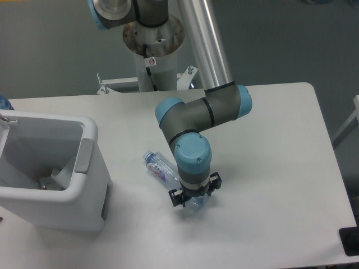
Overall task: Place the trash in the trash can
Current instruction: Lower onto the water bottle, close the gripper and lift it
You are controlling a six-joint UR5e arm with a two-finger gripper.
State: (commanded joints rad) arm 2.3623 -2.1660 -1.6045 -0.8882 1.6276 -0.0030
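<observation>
A crushed clear plastic bottle [160, 167] with a blue cap and a red-blue label lies on the white table, cap end toward the upper left. My gripper [194, 198] has come down over its lower right end, one finger on each side of the bottle, jaws still spread. That end of the bottle shows between the fingers. The white trash can [90, 140] stands at the left edge with a grey panel on its right rim. A crumpled pale wrapper [49, 182] lies at its bottom.
The arm's base column [152, 47] stands at the back of the table. The table [280, 168] extends to the right. A dark object [349, 241] sits at the lower right corner.
</observation>
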